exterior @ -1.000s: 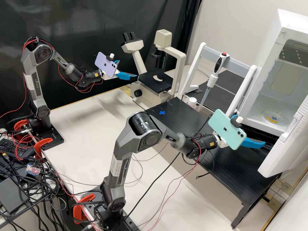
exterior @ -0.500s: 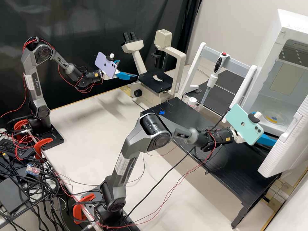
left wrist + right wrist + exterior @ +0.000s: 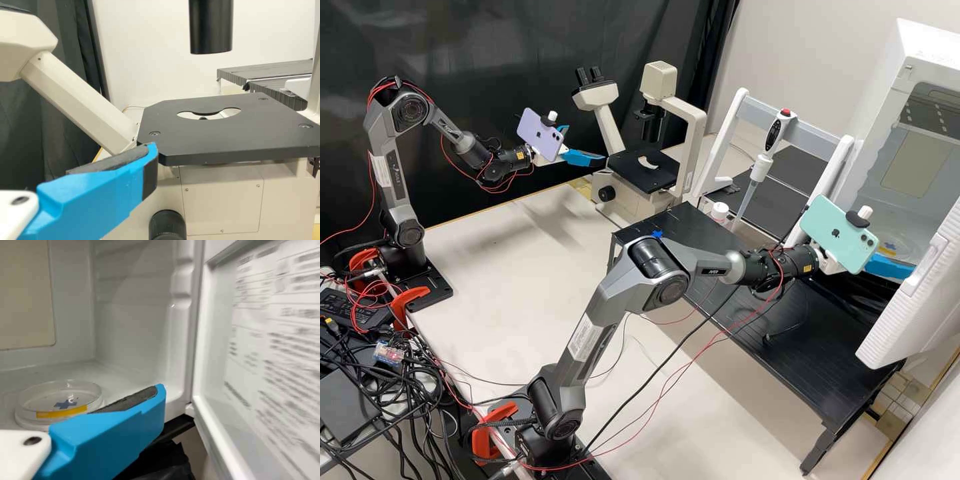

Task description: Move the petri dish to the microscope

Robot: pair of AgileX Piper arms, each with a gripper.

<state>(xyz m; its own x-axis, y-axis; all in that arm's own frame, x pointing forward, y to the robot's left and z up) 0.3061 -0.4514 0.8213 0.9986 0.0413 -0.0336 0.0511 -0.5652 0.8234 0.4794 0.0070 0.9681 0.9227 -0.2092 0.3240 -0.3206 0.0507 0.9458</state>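
Note:
In the high view, the right gripper (image 3: 888, 268) reaches past the open incubator's door edge, partly behind its green phone. The petri dish (image 3: 895, 251) lies just beyond it on the incubator floor. In the right wrist view, the clear dish (image 3: 84, 398), with a blue cross and yellow tape, lies flat beside a finger of the right gripper (image 3: 159, 400), which stands open and apart from the dish. The left gripper (image 3: 585, 144) is open and empty beside the microscope (image 3: 645, 172). The left wrist view shows the left gripper (image 3: 150, 162) near the black microscope stage (image 3: 225, 137) with its round opening.
The incubator door (image 3: 913, 300) stands open close to the right gripper; its inner face (image 3: 270, 365) rises beside the finger. A pipette (image 3: 763, 160) on a white stand and a white-capped bottle (image 3: 719, 212) are behind the black platform (image 3: 800, 347).
The right arm has stretched away from its base toward the incubator, its gripper moving right and a little up in the high view. The left arm has kept still.

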